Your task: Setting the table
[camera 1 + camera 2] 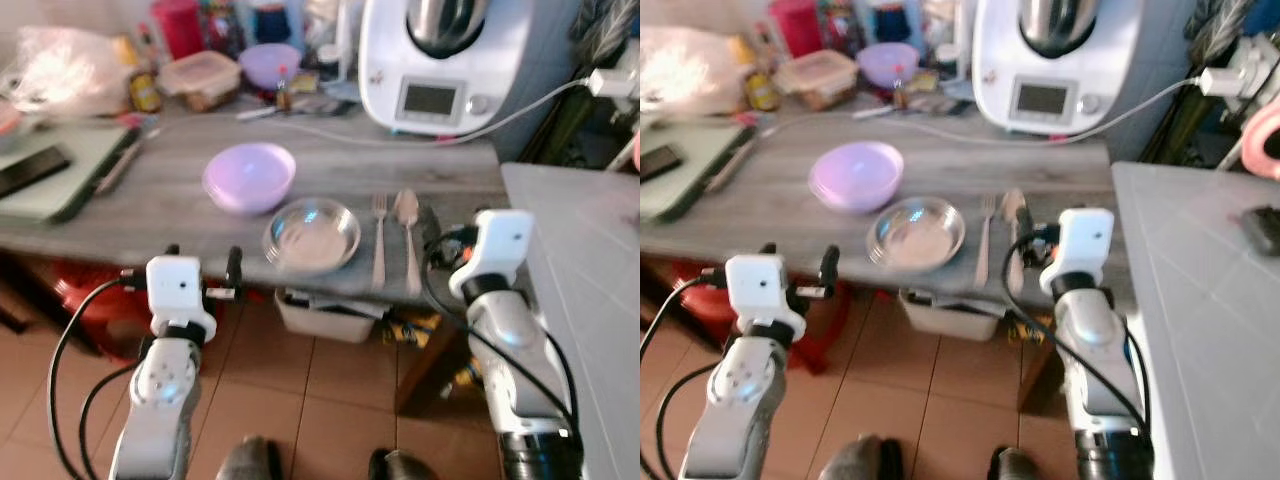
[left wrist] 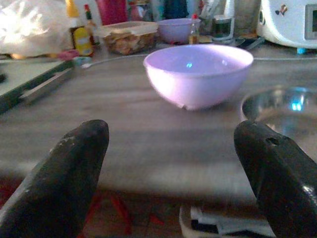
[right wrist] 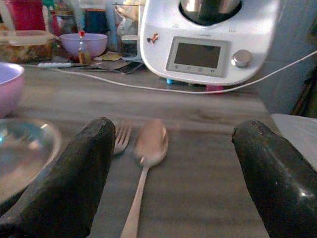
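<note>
Both arms are raised at the near edge of the grey wooden counter [image 1: 180, 190]. The left claw [image 1: 204, 272] is released, fingers spread wide and level, facing the lilac bowl [image 1: 249, 177]. The right claw [image 3: 173, 183] is likewise released, fingers spread near the fork [image 1: 379, 240] and spoon [image 1: 409, 238], which lie parallel just right of the steel plate [image 1: 311, 236]. The plate sits beside the bowl, near the counter edge. The head views are slightly blurred; the right claw's fingertips are hard to distinguish there.
</note>
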You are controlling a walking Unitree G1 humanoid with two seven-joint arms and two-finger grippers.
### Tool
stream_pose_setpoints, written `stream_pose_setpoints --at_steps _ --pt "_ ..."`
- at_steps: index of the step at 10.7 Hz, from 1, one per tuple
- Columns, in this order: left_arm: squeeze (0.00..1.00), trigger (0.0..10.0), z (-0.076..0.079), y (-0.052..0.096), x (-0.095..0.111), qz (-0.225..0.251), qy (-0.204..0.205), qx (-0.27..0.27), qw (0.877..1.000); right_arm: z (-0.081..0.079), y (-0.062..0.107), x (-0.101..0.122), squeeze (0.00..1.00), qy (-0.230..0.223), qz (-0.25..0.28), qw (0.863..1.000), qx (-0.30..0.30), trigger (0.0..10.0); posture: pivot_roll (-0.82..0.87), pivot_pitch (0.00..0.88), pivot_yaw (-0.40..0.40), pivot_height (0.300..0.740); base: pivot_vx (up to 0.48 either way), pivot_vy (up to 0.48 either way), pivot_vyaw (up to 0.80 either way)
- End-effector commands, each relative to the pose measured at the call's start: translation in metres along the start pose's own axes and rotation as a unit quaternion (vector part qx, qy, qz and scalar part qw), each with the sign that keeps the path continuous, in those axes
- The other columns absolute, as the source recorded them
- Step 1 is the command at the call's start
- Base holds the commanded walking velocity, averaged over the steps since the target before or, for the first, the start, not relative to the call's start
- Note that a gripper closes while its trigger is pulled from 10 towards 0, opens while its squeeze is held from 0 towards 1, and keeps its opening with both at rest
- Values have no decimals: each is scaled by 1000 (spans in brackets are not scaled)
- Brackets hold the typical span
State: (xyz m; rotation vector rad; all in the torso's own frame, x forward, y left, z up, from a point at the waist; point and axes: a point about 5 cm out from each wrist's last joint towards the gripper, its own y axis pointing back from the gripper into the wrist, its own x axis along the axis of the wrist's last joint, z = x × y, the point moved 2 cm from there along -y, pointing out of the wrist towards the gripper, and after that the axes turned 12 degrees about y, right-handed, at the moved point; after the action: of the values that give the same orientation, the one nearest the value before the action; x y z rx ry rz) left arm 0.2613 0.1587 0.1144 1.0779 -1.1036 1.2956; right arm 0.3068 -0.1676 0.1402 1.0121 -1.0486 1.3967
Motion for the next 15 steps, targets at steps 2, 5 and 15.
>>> stream_pose_setpoints --at_steps 2,5,15 --pt "0 10000 -1 2 -3 -5 -3 3 1000 6 -1 -2 0 12 -4 1000 -11 10000 17 25 43 740 -360 0 0" --pt "0 10000 0 3 -3 -7 -5 -1 1000 4 -2 -5 0 6 -11 1000 -10 10000 19 30 46 740 -349 0 0" --pt "0 10000 8 7 1 -3 11 -38 999 -5 0 -5 0 -10 -11 1000 13 10000 22 47 46 740 0 -215 -247"
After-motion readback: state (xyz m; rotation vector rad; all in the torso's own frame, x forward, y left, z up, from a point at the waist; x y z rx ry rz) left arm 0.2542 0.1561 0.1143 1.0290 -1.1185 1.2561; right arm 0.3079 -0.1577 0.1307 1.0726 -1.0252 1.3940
